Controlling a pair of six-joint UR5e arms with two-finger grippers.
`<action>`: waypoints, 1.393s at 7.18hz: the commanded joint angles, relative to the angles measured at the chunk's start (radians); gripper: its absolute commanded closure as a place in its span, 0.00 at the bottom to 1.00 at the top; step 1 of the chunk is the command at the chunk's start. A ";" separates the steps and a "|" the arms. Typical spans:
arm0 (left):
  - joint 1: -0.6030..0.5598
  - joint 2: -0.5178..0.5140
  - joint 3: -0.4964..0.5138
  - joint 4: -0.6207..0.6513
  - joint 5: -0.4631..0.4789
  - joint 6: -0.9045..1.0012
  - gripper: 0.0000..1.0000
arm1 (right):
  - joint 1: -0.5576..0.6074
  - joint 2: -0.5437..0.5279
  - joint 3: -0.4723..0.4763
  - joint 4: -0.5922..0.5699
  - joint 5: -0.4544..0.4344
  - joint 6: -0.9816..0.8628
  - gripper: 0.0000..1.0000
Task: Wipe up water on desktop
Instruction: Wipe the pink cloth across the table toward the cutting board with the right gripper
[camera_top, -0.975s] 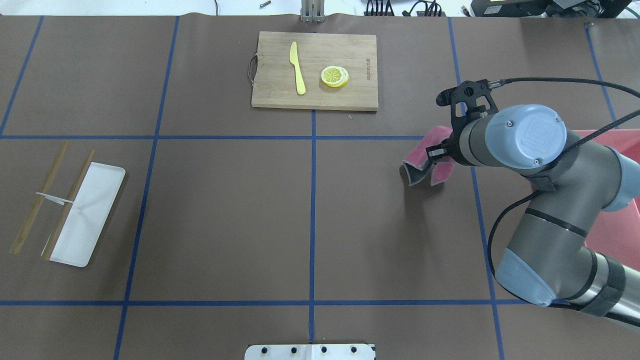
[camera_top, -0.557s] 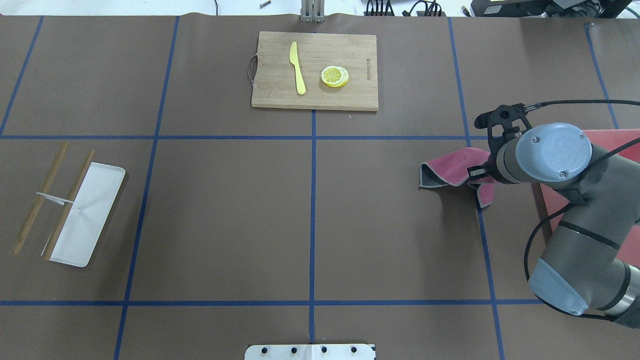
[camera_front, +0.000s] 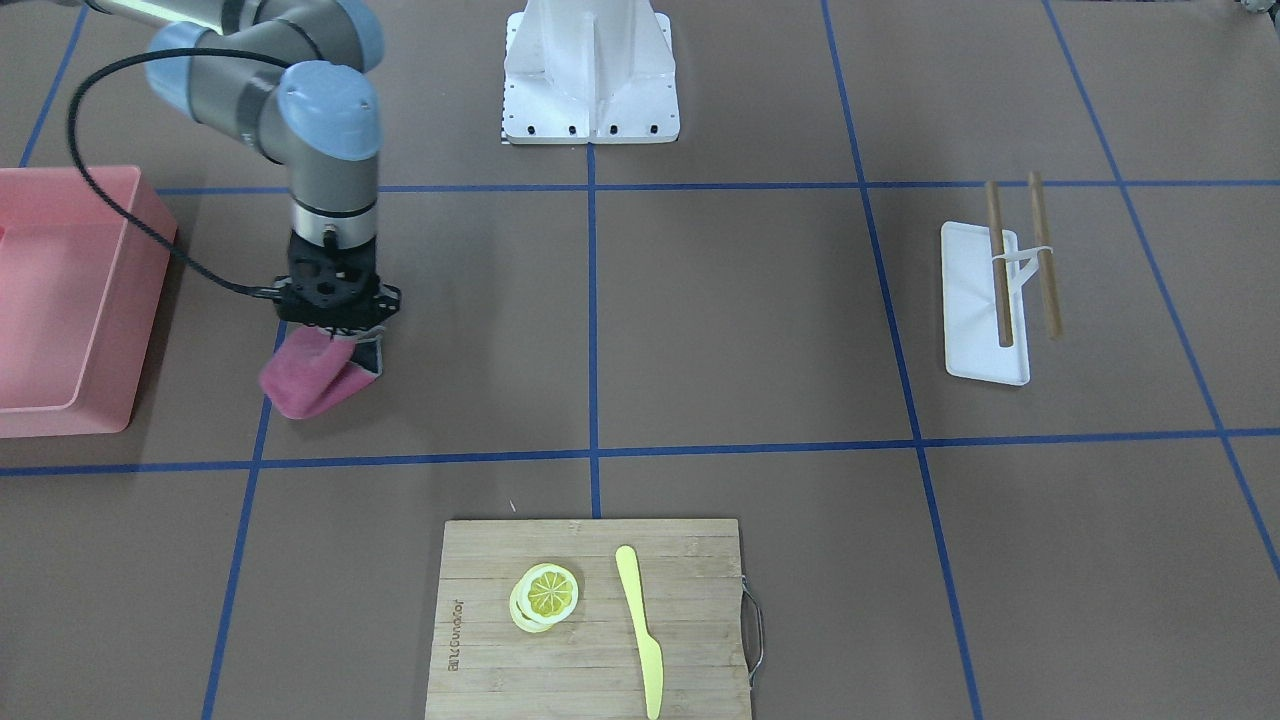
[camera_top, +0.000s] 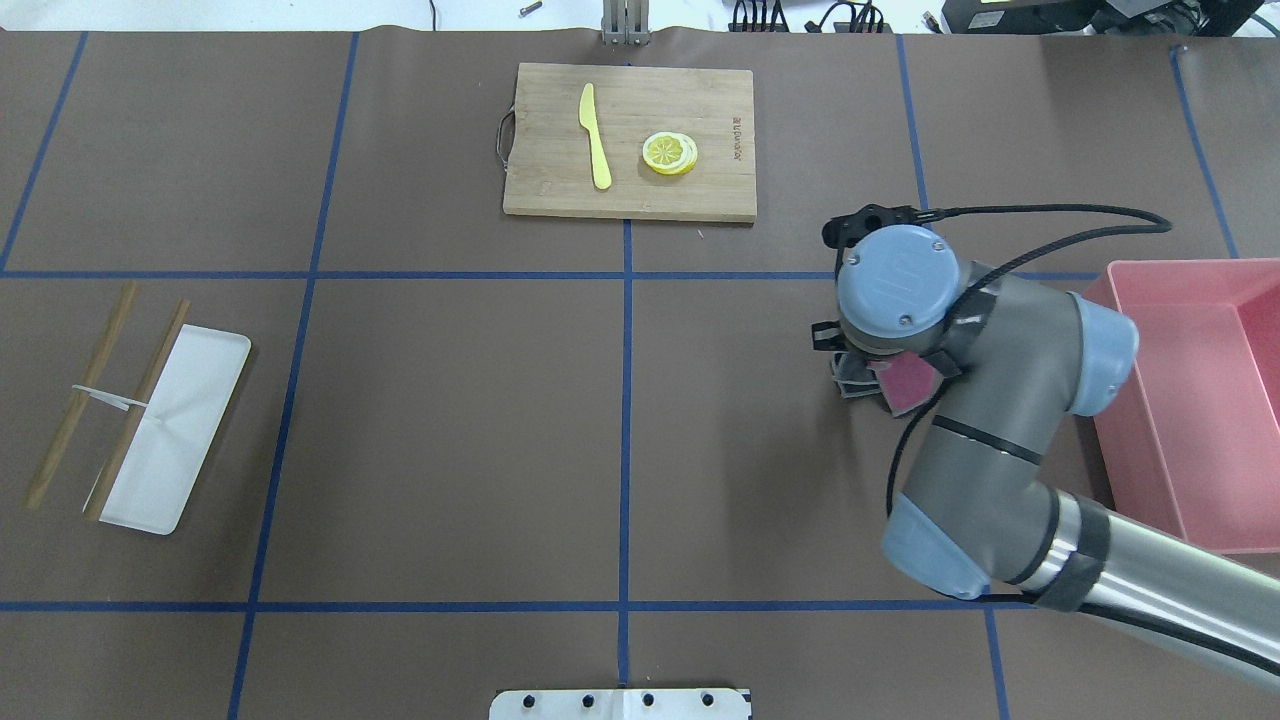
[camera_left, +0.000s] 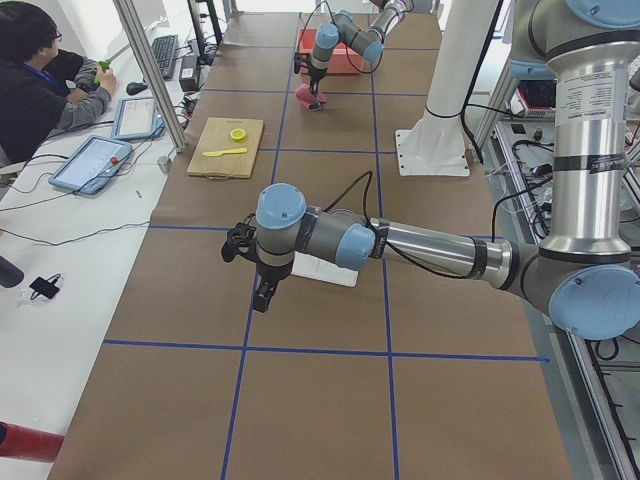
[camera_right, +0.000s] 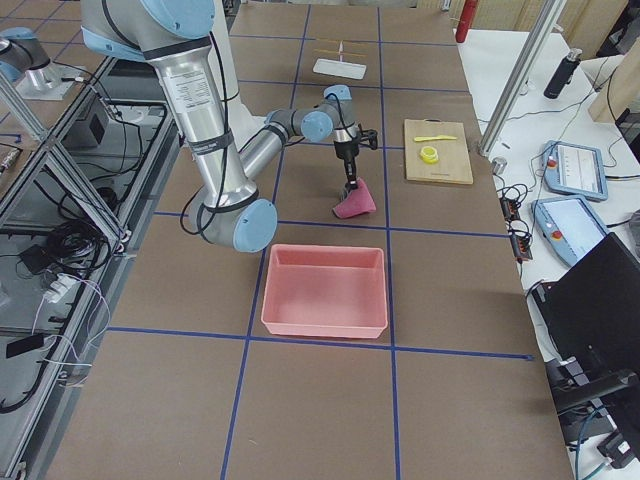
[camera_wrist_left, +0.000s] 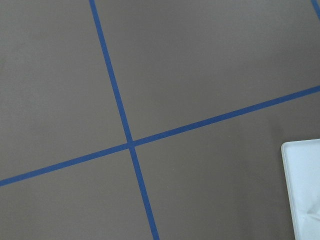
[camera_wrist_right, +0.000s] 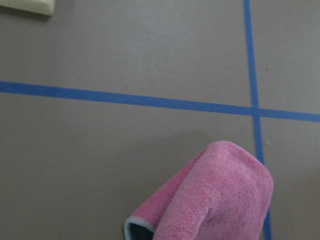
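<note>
The desk (camera_top: 450, 420) is covered in matte brown sheeting. No wet patch can be made out on it in any view, so the spot to be wiped cannot be placed. The pink bin (camera_top: 1210, 400) is set at the robot's right end of the desk.

The right arm (camera_top: 1000, 420) is bent in over the bin's inner side, its wrist turned straight down. The cloth (camera_front: 305, 380) is found just beside the bin, on the side toward the middle of the desk.

The cloth is judged to be light, soft and limp, a fleecy pink towel with a grey hem. No shape will be kept by it unless it is pressed flat, and it will drag rather than slide once wet. It is best taken by a bunched fold near its top, so that a broad flap is left free for wiping.

Its long axis runs from the pinched top down to a rounded folded end, slanted away from the robot's base. That lower end is seen at or just above the desk; contact cannot be confirmed.

The right hand (camera_front: 338, 340) is pinched on the cloth's upper fold. The left hand (camera_left: 262, 296) is held over the desk well apart from the bin, at the opposite end, and whether it is spread or pressed together cannot be told.
</note>
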 joint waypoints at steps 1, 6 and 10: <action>0.000 0.002 0.006 0.000 -0.004 -0.001 0.02 | -0.081 0.215 -0.079 0.039 -0.007 0.331 1.00; 0.000 0.017 0.006 -0.003 -0.009 -0.001 0.02 | -0.117 0.034 0.100 -0.014 -0.067 0.312 1.00; 0.003 0.017 0.009 -0.001 -0.009 -0.009 0.02 | -0.011 -0.353 0.407 -0.402 -0.056 -0.108 1.00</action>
